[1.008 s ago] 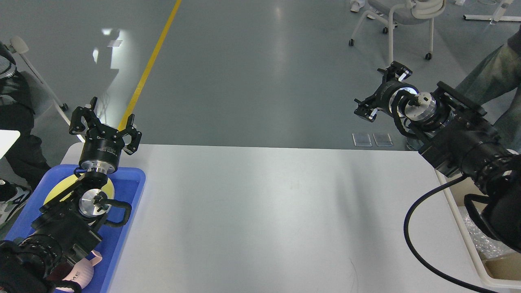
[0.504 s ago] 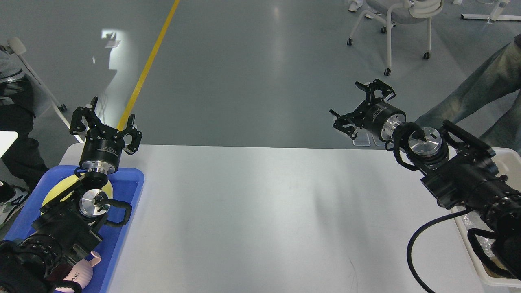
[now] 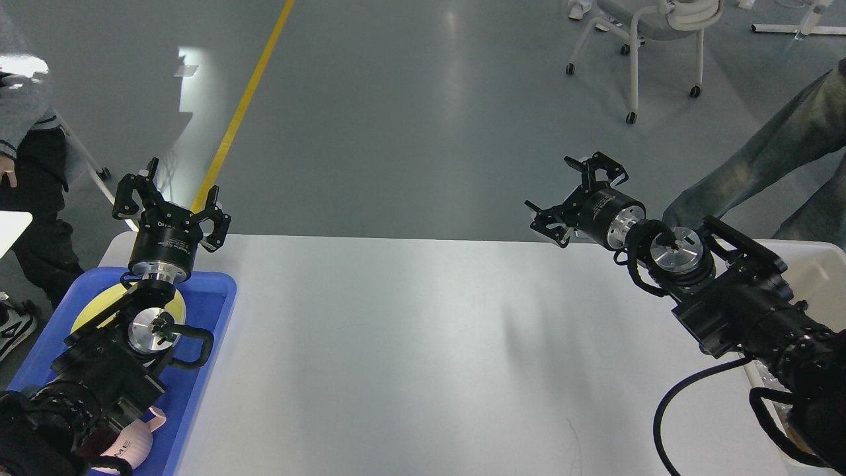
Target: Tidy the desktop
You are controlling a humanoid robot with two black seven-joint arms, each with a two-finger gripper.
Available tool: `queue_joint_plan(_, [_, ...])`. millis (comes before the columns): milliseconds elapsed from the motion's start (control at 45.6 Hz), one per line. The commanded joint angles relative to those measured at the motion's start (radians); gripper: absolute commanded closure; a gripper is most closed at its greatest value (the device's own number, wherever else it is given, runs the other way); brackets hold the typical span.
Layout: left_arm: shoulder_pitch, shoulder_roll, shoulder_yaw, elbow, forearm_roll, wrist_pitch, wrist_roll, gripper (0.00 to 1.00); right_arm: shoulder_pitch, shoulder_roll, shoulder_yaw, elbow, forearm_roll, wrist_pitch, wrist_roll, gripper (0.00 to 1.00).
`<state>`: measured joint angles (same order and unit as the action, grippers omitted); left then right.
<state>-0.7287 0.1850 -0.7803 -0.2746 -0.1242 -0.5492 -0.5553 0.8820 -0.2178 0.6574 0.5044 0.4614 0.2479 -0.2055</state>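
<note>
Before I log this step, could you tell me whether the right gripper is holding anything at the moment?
No, the right gripper is open with nothing between its fingers, poised above the far edge of the desktop.

The scene is evenly and brightly lit from overhead, with soft pale sheen across the desktop (image 3: 423, 344) and streaks of glare on the glossy grey floor (image 3: 410, 119). Faint, diffuse arm shadows fall on the white surface. Focus is sharp throughout, with slight wide-angle stretching toward the edges and corners.
</note>
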Motion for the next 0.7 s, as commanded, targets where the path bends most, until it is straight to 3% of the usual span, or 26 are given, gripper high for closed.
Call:
queue_joint_plan(0, [0.000,0.001,0.000,0.000,0.000,0.000,0.000,0.03,0.002,0.000,0.016,0.002,0.002,0.001,0.000,0.00])
queue_joint_plan(285, [0.000,0.001,0.000,0.000,0.000,-0.008,0.000,0.03,-0.044,0.072,0.191,0.002,0.002,0.004,0.000,0.00])
queue_joint_plan(679, [0.000,0.001,0.000,0.000,0.000,-0.009,0.000,0.03,-0.143,0.196,0.206,-0.003,0.000,0.017,0.003,0.00])
